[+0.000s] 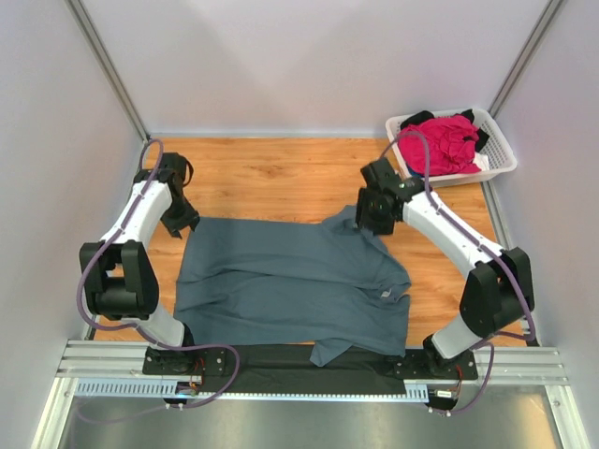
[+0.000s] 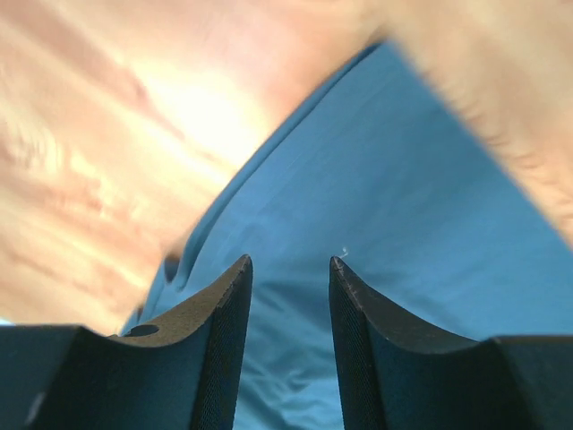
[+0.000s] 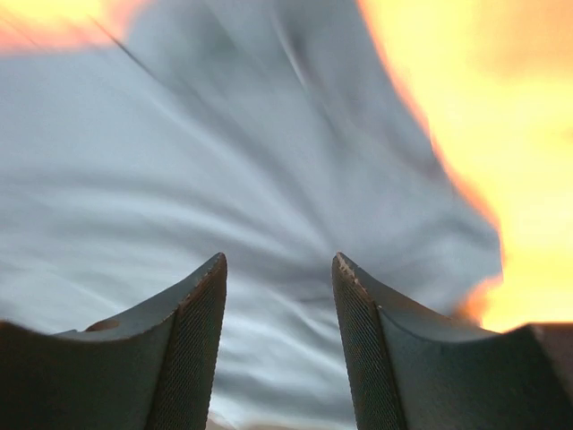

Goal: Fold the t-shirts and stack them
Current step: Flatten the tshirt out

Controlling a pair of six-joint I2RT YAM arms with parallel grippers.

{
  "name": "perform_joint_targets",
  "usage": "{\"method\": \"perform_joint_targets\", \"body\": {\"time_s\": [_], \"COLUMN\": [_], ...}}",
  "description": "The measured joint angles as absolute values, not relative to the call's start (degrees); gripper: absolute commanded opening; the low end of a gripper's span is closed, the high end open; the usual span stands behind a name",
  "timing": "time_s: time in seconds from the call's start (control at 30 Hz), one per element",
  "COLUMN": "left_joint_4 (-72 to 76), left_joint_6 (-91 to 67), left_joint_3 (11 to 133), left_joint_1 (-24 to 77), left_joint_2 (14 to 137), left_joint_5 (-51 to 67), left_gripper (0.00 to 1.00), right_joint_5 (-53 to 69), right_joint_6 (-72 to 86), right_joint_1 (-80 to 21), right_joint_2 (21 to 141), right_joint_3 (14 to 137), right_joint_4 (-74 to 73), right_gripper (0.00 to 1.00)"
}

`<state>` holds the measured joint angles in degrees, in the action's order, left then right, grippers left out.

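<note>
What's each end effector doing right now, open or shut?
Left end effector: open, holding nothing, over the blue-grey t-shirt.
Right end effector: open, holding nothing, over the same shirt.

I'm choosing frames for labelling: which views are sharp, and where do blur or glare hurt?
Top external view: evenly lit and sharp, the blue-grey t-shirt and white basket clear. Left wrist view: fingers sharp, shirt and wooden table behind soft, a bright glare patch on the wood. Right wrist view: cloth streaked with blur, table blown out to yellow-orange.
</note>
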<state>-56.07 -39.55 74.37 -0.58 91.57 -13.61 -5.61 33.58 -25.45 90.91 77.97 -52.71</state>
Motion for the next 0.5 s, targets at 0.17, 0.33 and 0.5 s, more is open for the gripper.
{"method": "perform_joint_targets", "body": {"time_s": [0.17,0.33,0.5], "left_joint_4": [-50.7,-48.1,-46.2], "left_joint_6": [-34.7,-33.3,-32.6], "left_joint_3": [75.8,75.0,71.9], "left_joint_1": [-0.5,-0.4,-0.4], "left_joint_2": [90.0,89.0,85.8], "left_joint_5": [-10.8,-8.6,-7.7], "left_gripper": [0.47,0.47,0.47], "right_joint_5": [-9.8,-13.2,-12.4], "right_joint_6": [35.1,37.2,39.6], "right_joint_1": [-20.7,-17.6,-16.3], "right_joint_2": [101.6,110.7,112.1], "right_joint_3": [90.5,91.8,89.0], "right_joint_4": [-52.8,-54.7,-52.5], "right_gripper": [0.51,0.53,0.52]}}
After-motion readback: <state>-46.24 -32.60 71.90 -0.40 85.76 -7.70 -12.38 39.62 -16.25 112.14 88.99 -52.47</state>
